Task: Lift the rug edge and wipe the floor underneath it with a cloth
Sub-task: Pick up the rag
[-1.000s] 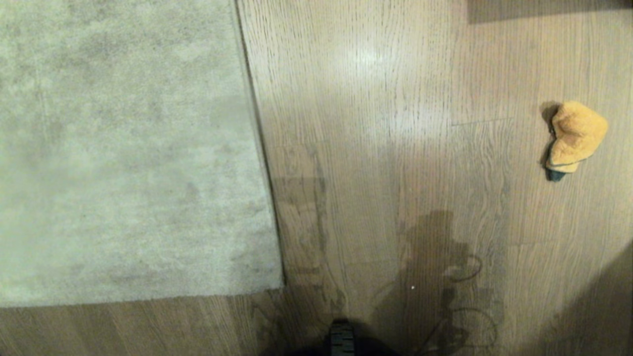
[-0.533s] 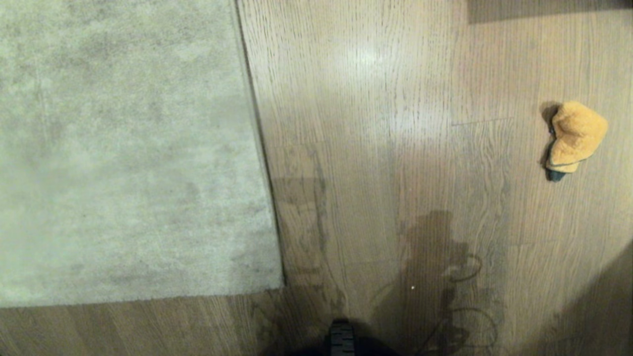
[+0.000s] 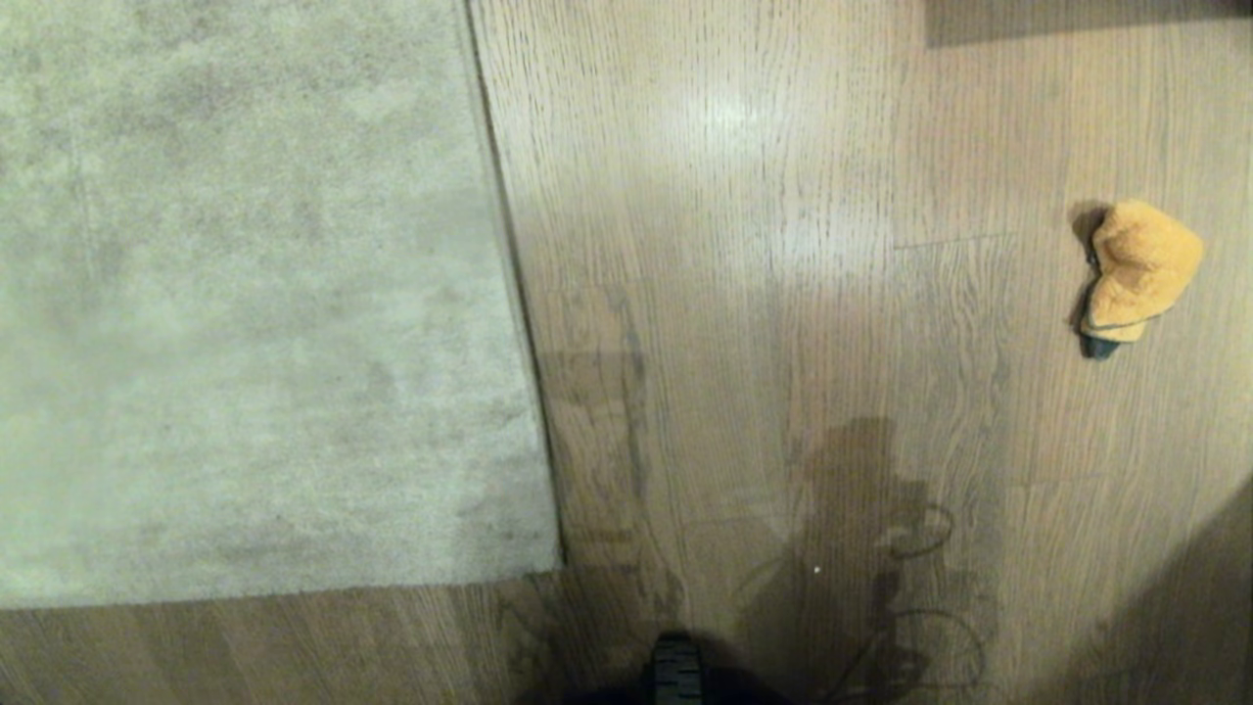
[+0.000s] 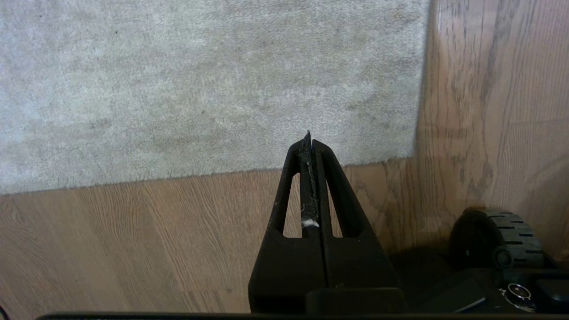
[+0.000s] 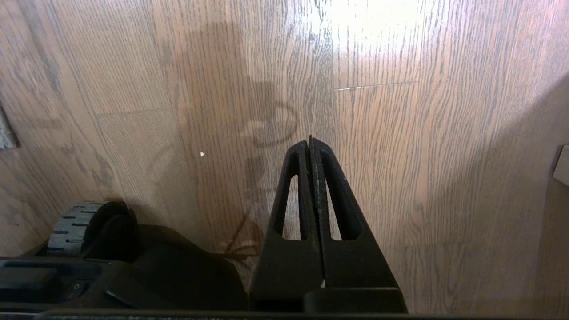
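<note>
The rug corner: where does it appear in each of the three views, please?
Head view: the rug corner lies low and left of centre, flat on the floor.
Left wrist view: the corner lies right of the shut left gripper.
Right wrist view: only a sliver at the edge.
Shared landmark: the robot's front wheel.

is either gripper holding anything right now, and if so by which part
Nothing is held. The left gripper and right gripper are both shut and empty; the small orange-yellow cloth lies alone on the wood-grain plank floor.
</note>
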You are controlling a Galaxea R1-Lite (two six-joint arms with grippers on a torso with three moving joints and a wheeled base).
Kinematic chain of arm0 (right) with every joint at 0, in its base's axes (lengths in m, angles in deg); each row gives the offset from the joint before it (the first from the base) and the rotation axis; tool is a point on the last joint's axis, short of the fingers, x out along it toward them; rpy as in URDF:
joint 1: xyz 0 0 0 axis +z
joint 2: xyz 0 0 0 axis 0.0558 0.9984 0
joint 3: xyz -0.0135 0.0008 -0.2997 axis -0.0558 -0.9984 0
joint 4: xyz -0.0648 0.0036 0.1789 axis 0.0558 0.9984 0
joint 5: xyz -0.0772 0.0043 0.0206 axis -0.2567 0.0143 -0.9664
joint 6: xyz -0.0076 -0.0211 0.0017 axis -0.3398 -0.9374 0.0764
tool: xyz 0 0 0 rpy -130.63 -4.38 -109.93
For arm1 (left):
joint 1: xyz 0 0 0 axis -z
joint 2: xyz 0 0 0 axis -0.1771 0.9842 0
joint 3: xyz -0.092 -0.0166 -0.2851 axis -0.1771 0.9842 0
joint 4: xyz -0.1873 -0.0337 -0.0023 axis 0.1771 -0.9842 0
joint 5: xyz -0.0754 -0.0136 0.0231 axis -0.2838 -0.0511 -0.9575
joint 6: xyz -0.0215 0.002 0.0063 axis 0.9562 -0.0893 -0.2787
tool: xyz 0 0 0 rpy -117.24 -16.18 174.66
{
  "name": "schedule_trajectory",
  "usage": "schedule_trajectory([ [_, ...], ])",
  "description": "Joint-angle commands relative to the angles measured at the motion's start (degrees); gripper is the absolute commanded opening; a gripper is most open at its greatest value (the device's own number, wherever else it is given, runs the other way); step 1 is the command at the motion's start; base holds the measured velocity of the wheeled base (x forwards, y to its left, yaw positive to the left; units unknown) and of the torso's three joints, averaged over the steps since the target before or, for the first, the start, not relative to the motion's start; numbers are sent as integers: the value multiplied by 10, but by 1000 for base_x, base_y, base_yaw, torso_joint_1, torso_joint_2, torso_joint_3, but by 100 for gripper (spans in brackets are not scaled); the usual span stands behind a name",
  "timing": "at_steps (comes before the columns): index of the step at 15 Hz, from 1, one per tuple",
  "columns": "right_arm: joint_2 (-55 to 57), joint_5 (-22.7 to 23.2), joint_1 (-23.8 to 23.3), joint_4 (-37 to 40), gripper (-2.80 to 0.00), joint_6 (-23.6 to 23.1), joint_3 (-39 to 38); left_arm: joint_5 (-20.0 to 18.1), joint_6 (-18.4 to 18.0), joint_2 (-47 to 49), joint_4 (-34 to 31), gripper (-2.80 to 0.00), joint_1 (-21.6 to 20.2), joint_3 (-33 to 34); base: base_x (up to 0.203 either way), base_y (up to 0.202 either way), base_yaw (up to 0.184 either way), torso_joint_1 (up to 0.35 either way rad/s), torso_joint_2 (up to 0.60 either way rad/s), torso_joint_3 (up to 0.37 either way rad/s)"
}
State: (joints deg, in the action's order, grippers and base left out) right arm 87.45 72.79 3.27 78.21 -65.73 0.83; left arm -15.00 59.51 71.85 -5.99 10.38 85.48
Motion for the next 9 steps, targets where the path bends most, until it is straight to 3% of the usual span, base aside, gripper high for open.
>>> schedule_trajectory([
  [1, 2, 5, 0, 3, -280, -24, 1, 0, 0, 1, 0, -280, 0, 0, 0, 0, 0, 0, 0, 0],
  [5, 71, 13, 1, -7, -280, -19, 14, 0, 0, 0, 0, -280, 0, 0, 0, 0, 0, 0, 0, 0],
  [9, 251, 32, 9, -92, -280, 19, 53, 0, 0, 0, 0, -280, 0, 0, 0, 0, 0, 0, 0, 0],
])
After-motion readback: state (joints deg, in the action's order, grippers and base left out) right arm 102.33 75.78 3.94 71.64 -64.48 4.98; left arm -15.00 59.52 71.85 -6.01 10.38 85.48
